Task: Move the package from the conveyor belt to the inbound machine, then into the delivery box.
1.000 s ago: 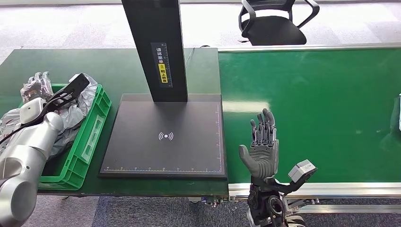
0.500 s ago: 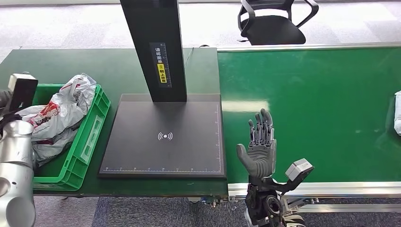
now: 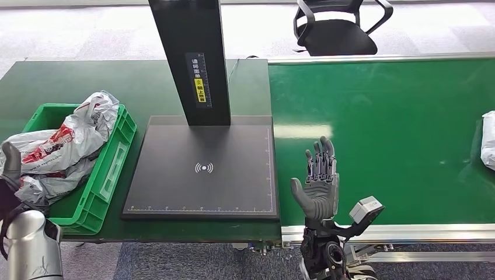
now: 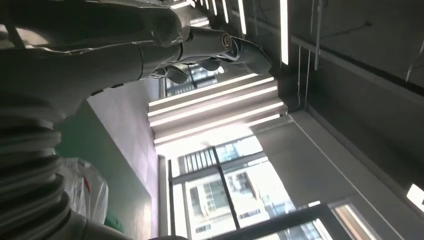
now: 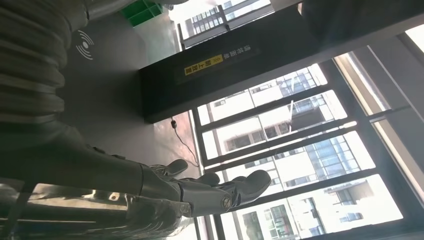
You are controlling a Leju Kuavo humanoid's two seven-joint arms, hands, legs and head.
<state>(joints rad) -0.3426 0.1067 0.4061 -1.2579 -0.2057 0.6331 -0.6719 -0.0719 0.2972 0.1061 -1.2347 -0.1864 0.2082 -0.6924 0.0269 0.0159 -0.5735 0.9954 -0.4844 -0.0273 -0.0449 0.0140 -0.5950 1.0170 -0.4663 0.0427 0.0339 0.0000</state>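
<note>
Looking from the head view, one right robot hand [image 3: 318, 186] stands upright over the conveyor belt [image 3: 385, 140], fingers spread, holding nothing. At three o'clock one white package [image 3: 488, 140] lies on the belt's edge of view. One scanner pad [image 3: 201, 169] sits at centre on the table [image 3: 117, 81]; at nine o'clock one green box [image 3: 114, 157] holds bagged parcels [image 3: 61, 146]. One chair [image 3: 338, 26] stands at twelve. The left wrist view shows the left robot hand [image 4: 150, 45], fingers extended, empty. The right wrist view shows fingers [image 5: 220, 192] straight.
</note>
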